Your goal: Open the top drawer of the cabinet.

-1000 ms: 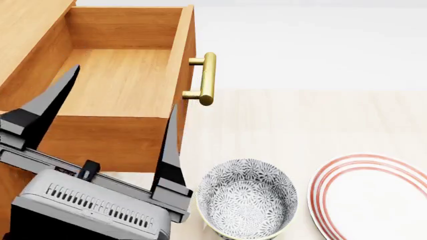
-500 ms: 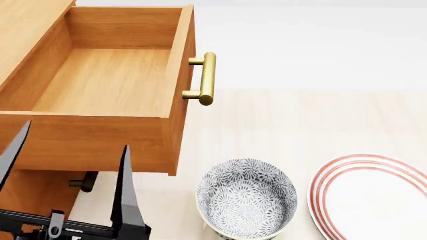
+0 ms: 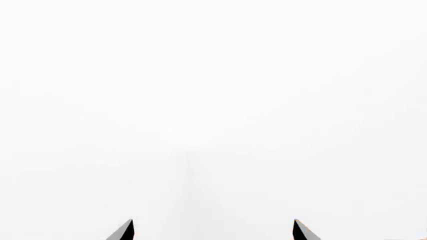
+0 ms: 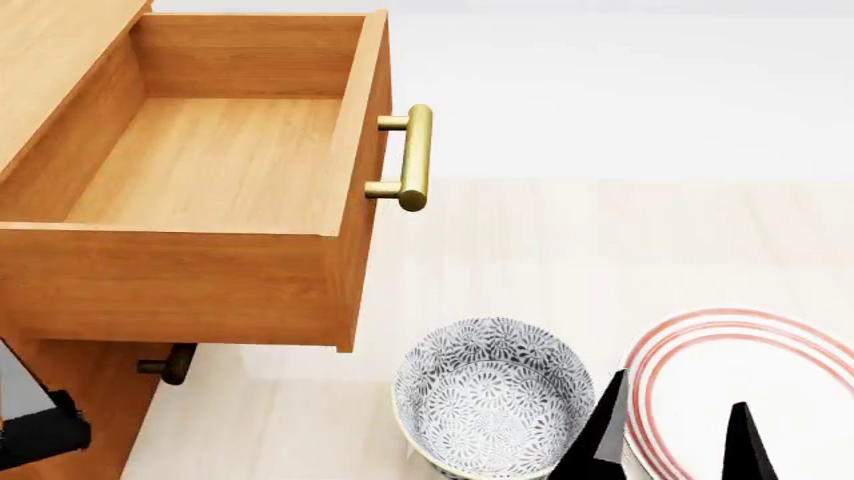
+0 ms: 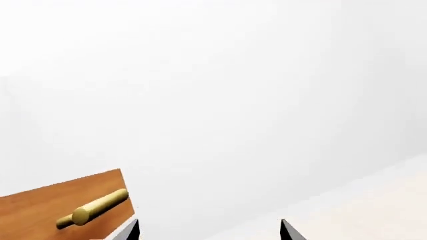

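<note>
**Open drawer juts over the floor; dishes fill the near right**

The top drawer (image 4: 214, 165) stands pulled well out from the cabinet (image 4: 60, 390), its bare inside open from above. Its brass handle (image 4: 415, 157) sticks out to the right with nothing near it, and the pale floor (image 4: 601, 240) beyond is free. Under the drawer's front a lower handle (image 4: 171, 364) pokes out into the gap. Near the robot, a patterned bowl (image 4: 494, 405) and a red-rimmed plate (image 4: 741, 375) sit just beside each other, crowding the right side. The right gripper (image 4: 674, 440) rises there with its fingers apart, over the bowl's edge and the plate.
</note>
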